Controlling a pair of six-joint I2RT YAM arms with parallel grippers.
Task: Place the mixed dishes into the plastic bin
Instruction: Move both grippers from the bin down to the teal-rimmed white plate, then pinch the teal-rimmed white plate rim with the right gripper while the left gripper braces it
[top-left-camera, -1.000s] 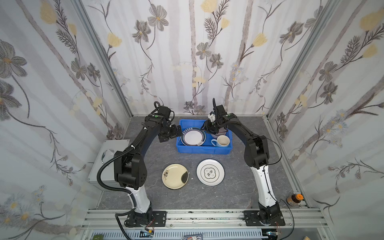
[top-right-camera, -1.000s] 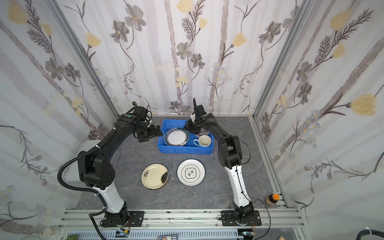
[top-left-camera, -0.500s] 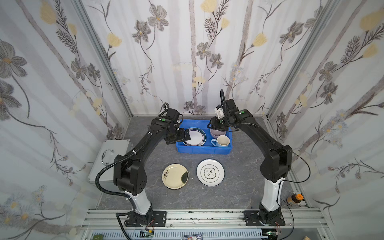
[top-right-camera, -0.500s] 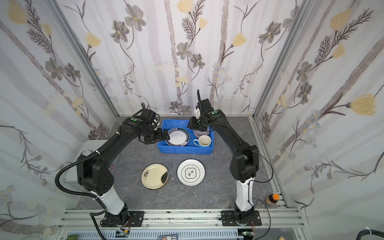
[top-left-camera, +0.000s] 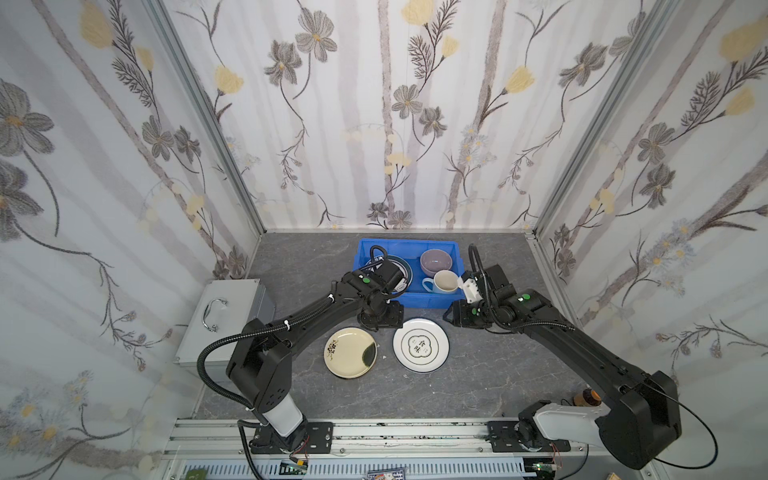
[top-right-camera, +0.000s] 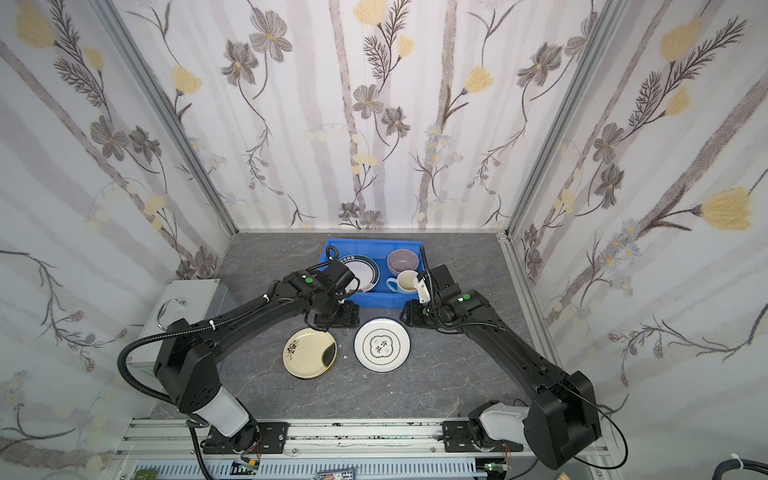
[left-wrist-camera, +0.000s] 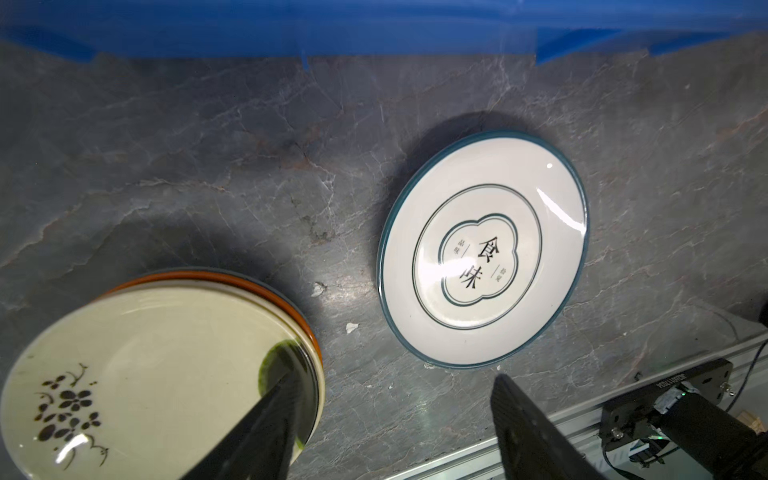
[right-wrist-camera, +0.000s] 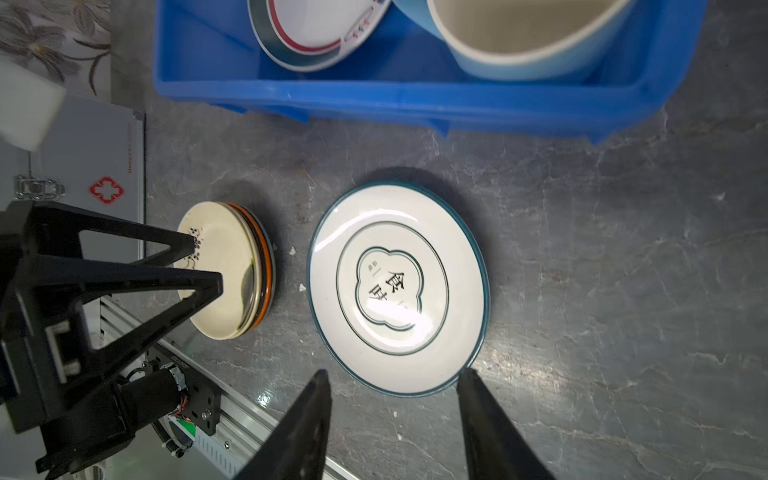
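Observation:
The plastic bin (top-left-camera: 432, 300) (top-right-camera: 374, 242) stands at the back and holds a teal-patterned plate (top-left-camera: 404, 270) (right-wrist-camera: 316, 37), a lilac bowl (top-left-camera: 435, 262) and a pale-blue mug (top-left-camera: 444, 282) (right-wrist-camera: 519, 41). In front of it lie a cream plate with a dark flower (top-left-camera: 350, 352) (left-wrist-camera: 145, 374), stacked on an orange plate (left-wrist-camera: 266, 291), and a white plate with a dark rim (top-left-camera: 421, 344) (left-wrist-camera: 482, 249) (right-wrist-camera: 399, 286). My left gripper (top-left-camera: 380, 324) (left-wrist-camera: 395, 376) hangs open and empty between the two plates. My right gripper (top-left-camera: 451, 318) (right-wrist-camera: 392, 374) is open and empty at the white plate's edge.
A silver metal case (top-left-camera: 230, 316) (right-wrist-camera: 95, 166) with a handle sits at the left. An aluminium rail (top-left-camera: 374, 432) runs along the front edge. Small white crumbs (left-wrist-camera: 351, 327) lie between the plates. Patterned walls close in three sides.
Both arms have pulled back from the bin toward the front and now hang over the table beside the two plates. The left jaws have narrowed somewhat.

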